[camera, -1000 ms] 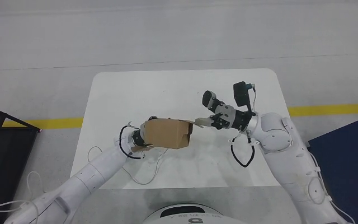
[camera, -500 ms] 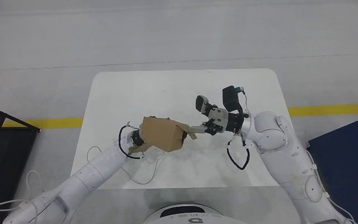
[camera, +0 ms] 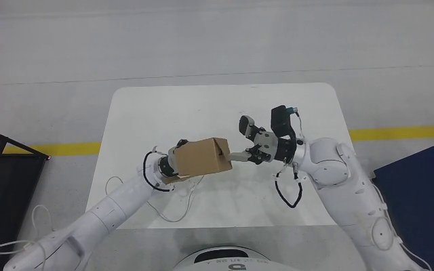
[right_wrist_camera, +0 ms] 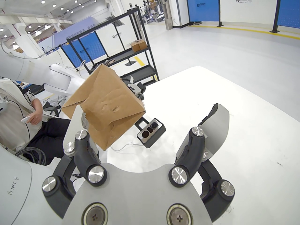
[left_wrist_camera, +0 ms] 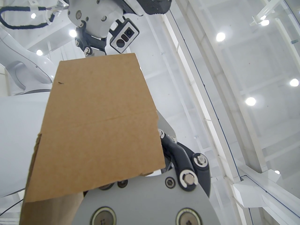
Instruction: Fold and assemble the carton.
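Note:
The brown carton [camera: 202, 158] is held above the white table [camera: 149, 115], tilted. My left gripper [camera: 174, 167] is shut on its near-left end; one of its fingers [left_wrist_camera: 181, 158] shows beside the cardboard [left_wrist_camera: 98, 122]. My right gripper [camera: 242, 140] stands open at the carton's other end. Its lower finger [camera: 237, 156] touches the folded end flap, and its upper finger [camera: 245, 124] is apart from the box. In the right wrist view the carton [right_wrist_camera: 110, 108] sits against one finger [right_wrist_camera: 78, 122], while the other finger [right_wrist_camera: 216, 120] is free.
A thin white cable [camera: 178, 203] lies looped on the table under the left arm. A black shelf rack [right_wrist_camera: 131, 54] stands on the floor past the table's edge. The far half of the table is bare.
My right gripper moved left to the carton and pushed the sticking-out end flap in against the box. The left gripper kept holding the carton.

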